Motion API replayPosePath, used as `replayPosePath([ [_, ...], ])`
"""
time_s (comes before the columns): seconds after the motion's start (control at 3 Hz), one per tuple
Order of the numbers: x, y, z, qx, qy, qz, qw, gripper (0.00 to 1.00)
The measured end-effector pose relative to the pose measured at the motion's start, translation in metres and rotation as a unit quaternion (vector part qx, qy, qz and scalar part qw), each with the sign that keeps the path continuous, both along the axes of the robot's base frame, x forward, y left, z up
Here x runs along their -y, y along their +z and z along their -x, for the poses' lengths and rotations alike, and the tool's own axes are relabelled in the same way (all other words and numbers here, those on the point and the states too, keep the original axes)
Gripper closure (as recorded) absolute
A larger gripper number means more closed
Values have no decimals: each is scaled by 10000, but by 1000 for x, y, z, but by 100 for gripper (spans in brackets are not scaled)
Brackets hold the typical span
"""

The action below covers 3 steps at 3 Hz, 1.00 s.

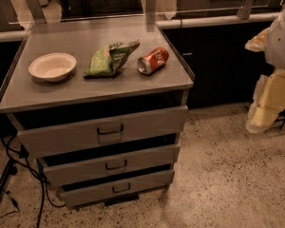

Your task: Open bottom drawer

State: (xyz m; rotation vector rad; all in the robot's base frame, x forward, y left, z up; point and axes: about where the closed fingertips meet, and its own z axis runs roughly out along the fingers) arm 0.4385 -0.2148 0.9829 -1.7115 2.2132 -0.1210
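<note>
The bottom drawer [118, 188] is the lowest and shortest of three grey metal fronts on the grey cabinet [19, 96]. A small dark wire pull handle [121, 188] sits at its centre. A dark gap shows above its front. My gripper [265, 114] is the cream-coloured part at the right edge of the camera view, hanging below the white arm [282, 42]. It is well to the right of the cabinet, above the floor, and touches nothing.
On the cabinet top lie a white bowl [52, 66], a green chip bag [110, 58] and a red soda can [153, 61] on its side. The middle drawer [111, 164] and top drawer [104, 129] are above. Black cables [19, 175] run on the speckled floor at left.
</note>
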Motion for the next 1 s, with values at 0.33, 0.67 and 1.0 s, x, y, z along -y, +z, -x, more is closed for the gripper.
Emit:
replayPosePath([
  [0.33,-2,-5,3,3,10,-14,10000,0],
  [0.67,-14,-33,22,-82,196,-135,9997,0],
  [1.0,-24,-96,48,-470,339,-336,9978,0],
])
